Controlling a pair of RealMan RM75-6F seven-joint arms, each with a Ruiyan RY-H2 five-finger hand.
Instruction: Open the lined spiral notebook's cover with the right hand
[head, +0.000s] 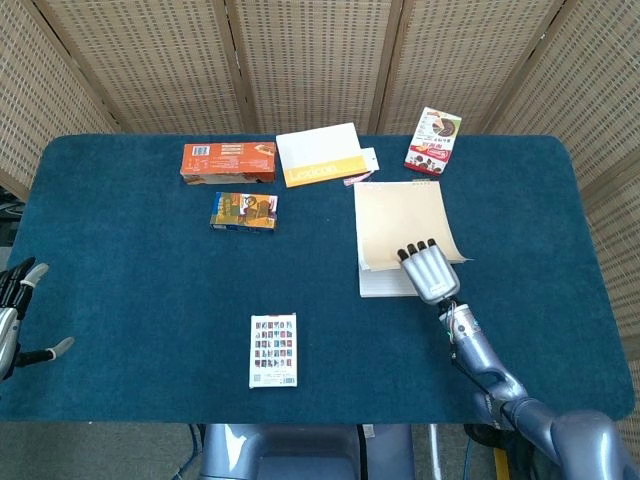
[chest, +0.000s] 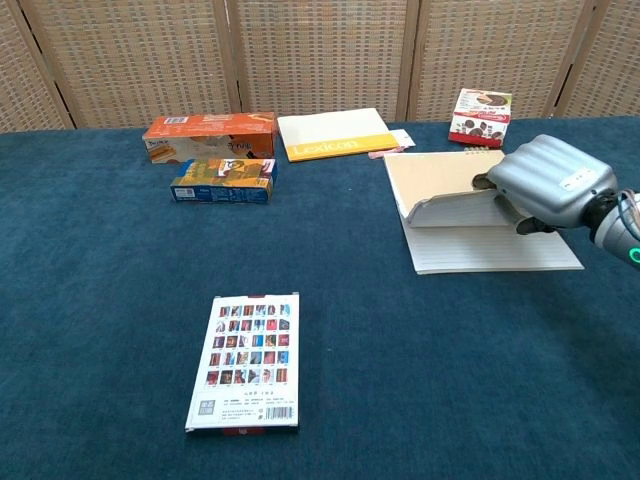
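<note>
Right hand (chest: 545, 185) apparently pinched the notebook's (chest: 495, 250) tan cover (chest: 440, 185), lifted at its near edge; a loose grip could let it flop shut.

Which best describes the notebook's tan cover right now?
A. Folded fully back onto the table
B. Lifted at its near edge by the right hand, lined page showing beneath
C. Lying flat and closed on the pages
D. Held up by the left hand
B: the right hand holds the tan cover raised, with the lined page exposed beneath.
</note>
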